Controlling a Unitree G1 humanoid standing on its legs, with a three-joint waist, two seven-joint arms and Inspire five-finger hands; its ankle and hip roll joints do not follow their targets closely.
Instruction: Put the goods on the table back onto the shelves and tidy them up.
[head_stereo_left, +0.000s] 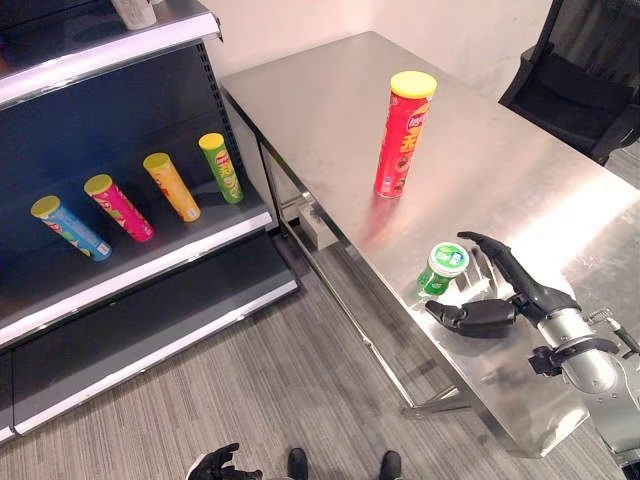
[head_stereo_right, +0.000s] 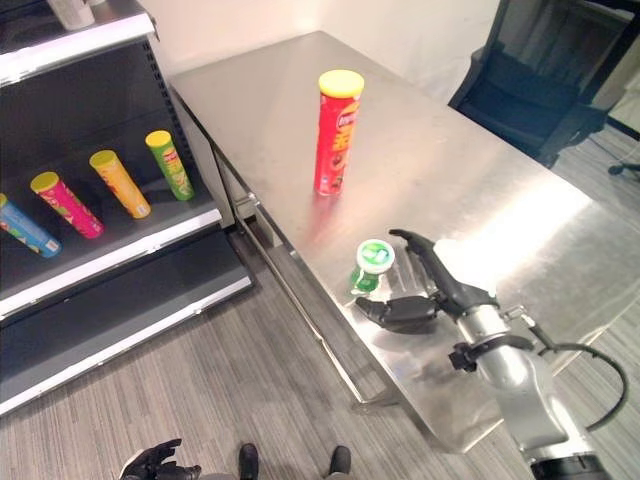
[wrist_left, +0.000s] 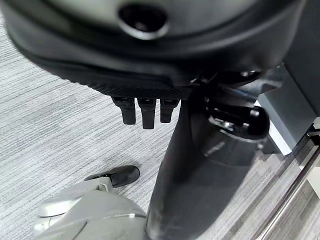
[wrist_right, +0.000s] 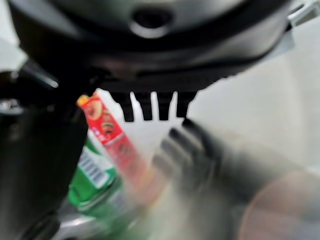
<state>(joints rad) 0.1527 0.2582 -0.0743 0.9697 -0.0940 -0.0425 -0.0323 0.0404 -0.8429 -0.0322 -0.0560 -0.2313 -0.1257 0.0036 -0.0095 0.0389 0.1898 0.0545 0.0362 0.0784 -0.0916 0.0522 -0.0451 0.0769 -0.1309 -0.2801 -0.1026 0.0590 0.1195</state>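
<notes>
A tall red chip can (head_stereo_left: 404, 135) with a yellow lid stands upright in the middle of the steel table (head_stereo_left: 330, 110). A short green can (head_stereo_left: 443, 268) with a white lid stands near the table's edge on the shelf side. My right hand (head_stereo_left: 492, 305) rests on the table just to the right of it, open. Its fingers (head_stereo_left: 503, 262) reach along one side of the can and the thumb (head_stereo_left: 462, 318) lies on the other, neither closed on it. The right wrist view shows the green can (wrist_right: 95, 180) close by and the red can (wrist_right: 107, 135) beyond. My left hand (head_stereo_left: 222, 463) hangs low over the floor, fingers relaxed.
To the left stands a dark shelf unit (head_stereo_left: 150, 270). On its middle shelf stand a blue (head_stereo_left: 70, 227), a pink (head_stereo_left: 118, 207), an orange (head_stereo_left: 171, 186) and a green can (head_stereo_left: 220, 168), side by side. A black chair (head_stereo_left: 590, 80) stands behind the table's far right corner.
</notes>
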